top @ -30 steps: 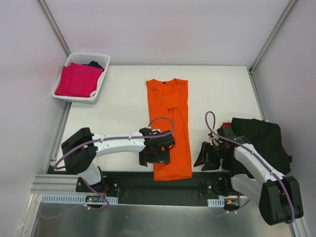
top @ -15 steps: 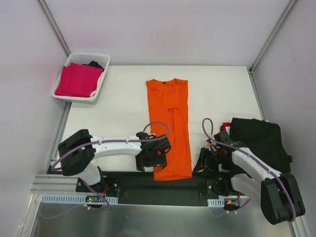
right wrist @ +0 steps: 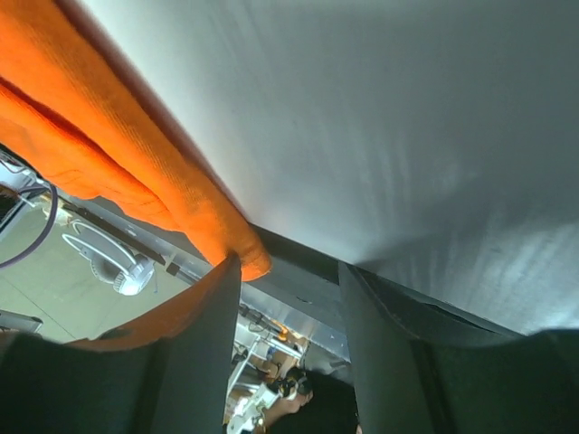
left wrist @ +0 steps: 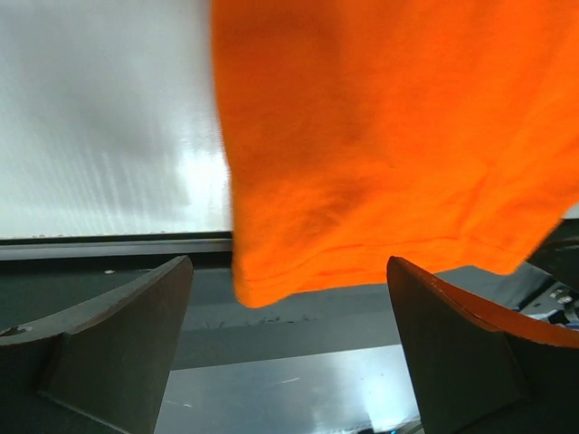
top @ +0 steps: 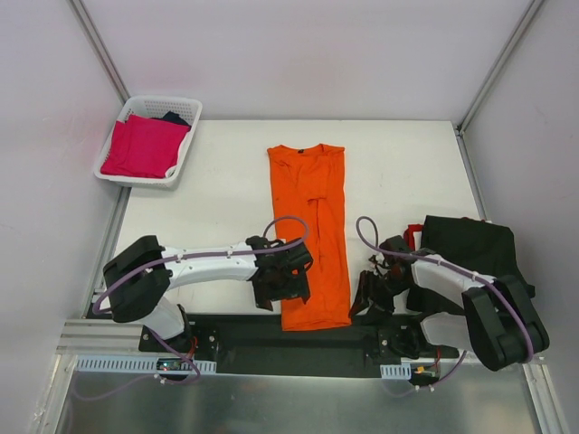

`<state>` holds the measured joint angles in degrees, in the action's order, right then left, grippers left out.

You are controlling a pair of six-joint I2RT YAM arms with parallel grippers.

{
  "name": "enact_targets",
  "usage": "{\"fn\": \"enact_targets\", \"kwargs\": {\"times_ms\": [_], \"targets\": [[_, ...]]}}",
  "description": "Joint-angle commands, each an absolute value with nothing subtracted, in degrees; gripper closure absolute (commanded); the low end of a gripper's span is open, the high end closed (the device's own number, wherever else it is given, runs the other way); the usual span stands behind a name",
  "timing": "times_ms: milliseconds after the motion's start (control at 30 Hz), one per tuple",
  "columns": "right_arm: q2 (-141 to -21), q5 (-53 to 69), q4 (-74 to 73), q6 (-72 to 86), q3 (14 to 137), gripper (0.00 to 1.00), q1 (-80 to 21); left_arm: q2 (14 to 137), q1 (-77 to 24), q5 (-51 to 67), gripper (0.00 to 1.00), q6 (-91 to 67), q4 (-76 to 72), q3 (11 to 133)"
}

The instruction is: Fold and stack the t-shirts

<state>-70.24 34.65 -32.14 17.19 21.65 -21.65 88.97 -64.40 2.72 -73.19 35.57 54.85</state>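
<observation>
The orange t-shirt point(top: 312, 231) lies folded into a long strip down the middle of the table, its hem hanging over the near edge. My left gripper point(top: 282, 284) sits at the hem's left corner, jaws wide open. In the left wrist view that gripper point(left wrist: 288, 312) has the orange hem point(left wrist: 380, 136) just beyond its fingertips. My right gripper point(top: 369, 295) is beside the hem's right corner. In the right wrist view it point(right wrist: 289, 271) is open with nothing between its fingers, and the orange corner point(right wrist: 109, 154) touches one fingertip. Black t-shirts point(top: 479, 258) lie heaped at the right. A magenta t-shirt point(top: 143, 146) fills the basket.
The white lattice basket point(top: 185, 108) stands off the table's far left corner. The black rail of the arm bases point(top: 298, 348) runs along the near edge under the hanging hem. Grey walls close in the sides and back.
My right gripper has moved left, to the orange shirt's near right corner, and its jaws have narrowed a little. My left gripper has hardly moved.
</observation>
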Motion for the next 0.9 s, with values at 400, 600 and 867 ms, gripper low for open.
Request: {"fn": "enact_targets", "kwargs": {"times_ms": [400,600,867], "targets": [[-74.53,28.04,-18.89,25.31,26.27,0.56,-31.81,86.48,-65.39,6.42,0.48,-77.43,29.36,44.38],[-72.17,25.41,-23.01,25.4,28.74,0.56,-33.22,86.48,-65.39,5.98,0.45,-75.94,29.44,47.8],[-70.4,25.14,-25.14,24.96,30.06,0.55,-33.4,84.29,-65.48,5.89,0.44,-78.48,28.65,45.53]]}}
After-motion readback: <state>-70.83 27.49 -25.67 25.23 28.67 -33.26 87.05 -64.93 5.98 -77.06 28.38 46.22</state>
